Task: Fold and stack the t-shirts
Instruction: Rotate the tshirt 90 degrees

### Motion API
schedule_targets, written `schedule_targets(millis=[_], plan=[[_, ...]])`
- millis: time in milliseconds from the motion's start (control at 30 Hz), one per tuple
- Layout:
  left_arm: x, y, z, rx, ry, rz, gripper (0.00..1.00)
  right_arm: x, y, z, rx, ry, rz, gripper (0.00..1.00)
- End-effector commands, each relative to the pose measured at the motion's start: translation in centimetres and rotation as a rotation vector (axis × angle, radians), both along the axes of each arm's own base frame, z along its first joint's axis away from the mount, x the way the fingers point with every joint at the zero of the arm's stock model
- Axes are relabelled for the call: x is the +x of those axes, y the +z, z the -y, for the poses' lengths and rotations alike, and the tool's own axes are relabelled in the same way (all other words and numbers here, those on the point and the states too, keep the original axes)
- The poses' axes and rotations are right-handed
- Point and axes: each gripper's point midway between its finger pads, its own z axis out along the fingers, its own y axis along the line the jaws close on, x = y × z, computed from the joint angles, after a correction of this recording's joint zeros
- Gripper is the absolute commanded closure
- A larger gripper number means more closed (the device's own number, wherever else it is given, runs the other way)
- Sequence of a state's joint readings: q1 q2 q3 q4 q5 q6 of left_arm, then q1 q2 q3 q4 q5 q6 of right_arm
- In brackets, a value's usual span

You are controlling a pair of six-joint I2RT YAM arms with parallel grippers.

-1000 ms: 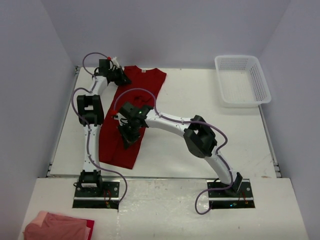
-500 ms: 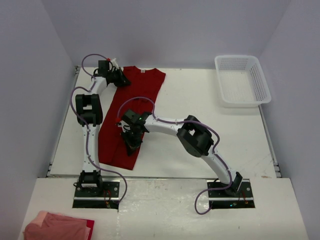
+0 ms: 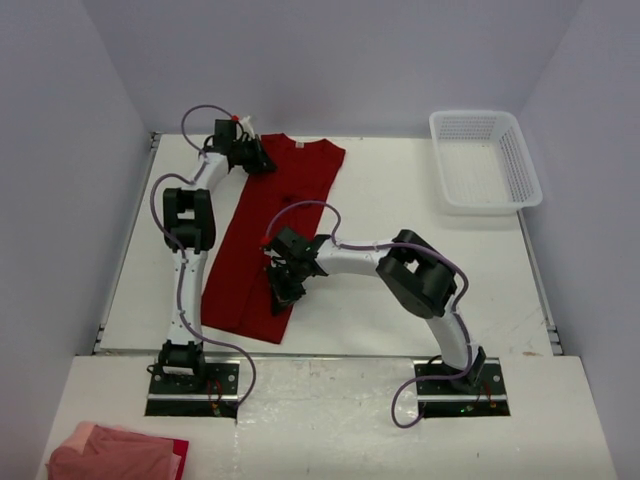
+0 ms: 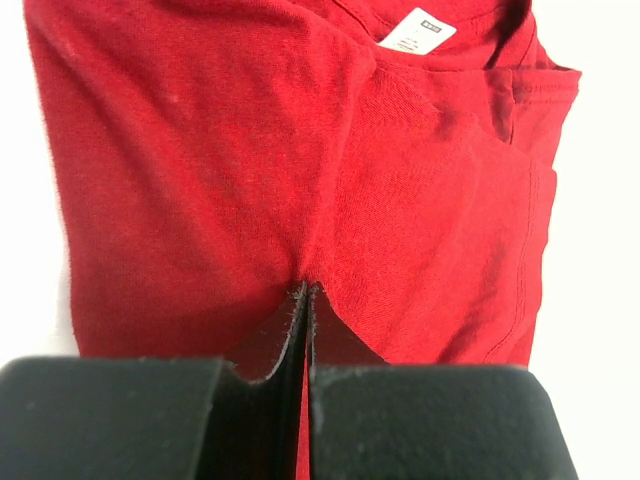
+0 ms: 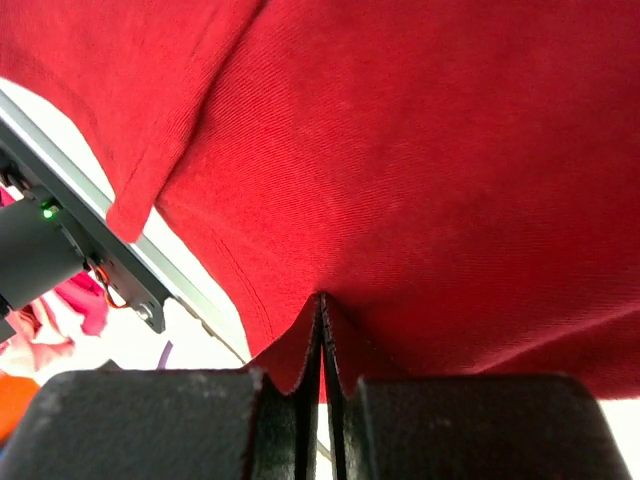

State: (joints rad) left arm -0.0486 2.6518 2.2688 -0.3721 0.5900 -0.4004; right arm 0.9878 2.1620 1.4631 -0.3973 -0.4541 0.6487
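Note:
A deep red t-shirt [image 3: 270, 230] lies folded lengthwise in a long strip on the left part of the white table, neck end at the back. My left gripper [image 3: 258, 160] is shut on the cloth near the collar; in the left wrist view its tips [image 4: 307, 290] pinch a ridge of the t-shirt [image 4: 300, 170], with the white neck label [image 4: 418, 31] beyond. My right gripper [image 3: 282, 297] is shut on the shirt's right edge near the hem; in the right wrist view its tips [image 5: 322, 300] pinch the t-shirt [image 5: 420, 170].
A white mesh basket [image 3: 484, 160] stands at the back right. A heap of pink and red cloth [image 3: 115, 452] lies on the near shelf at the bottom left. The table's front rail [image 5: 90, 215] shows behind the hem in the right wrist view.
Both grippers have moved right with the shirt in them. The whole strip has slid to the right, and the right gripper has gone down toward the hem.

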Motion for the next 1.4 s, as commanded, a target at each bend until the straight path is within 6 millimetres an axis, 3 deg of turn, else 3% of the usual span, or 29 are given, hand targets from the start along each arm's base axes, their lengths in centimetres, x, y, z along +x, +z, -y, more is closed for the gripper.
schedule_targets(millis=[0,267,500,900,1133,1367], plan=[[0.1,-0.3,2.7,0.024,-0.036,0.015,1.0,0.8,-4.9,6.4,-0.262,-0.156,0.024,1.0],[-0.1,-0.2,7.0,-0.013,-0.083,0.033,1.0,2.1,-6.0,12.8,-0.363,-0.304,0.02,1.0],[-0.1,-1.1,7.6,-0.022,-0.077,0.022,1.0,2.4,-5.9,17.4,-0.413,-0.389,0.01,1.0],[1.2,0.5,8.3,-0.087,-0.053,0.073,1.0,-0.4,-6.7,21.4,-0.458,-0.461,-0.037,1.0],[2.0,-0.9,8.1,-0.099,0.001,0.064,1.0,-2.6,-6.9,23.9,-0.47,-0.522,-0.064,1.0],[2.7,-1.4,7.7,-0.12,0.023,0.072,1.0,-3.5,-6.8,24.6,-0.462,-0.573,-0.102,1.0]])
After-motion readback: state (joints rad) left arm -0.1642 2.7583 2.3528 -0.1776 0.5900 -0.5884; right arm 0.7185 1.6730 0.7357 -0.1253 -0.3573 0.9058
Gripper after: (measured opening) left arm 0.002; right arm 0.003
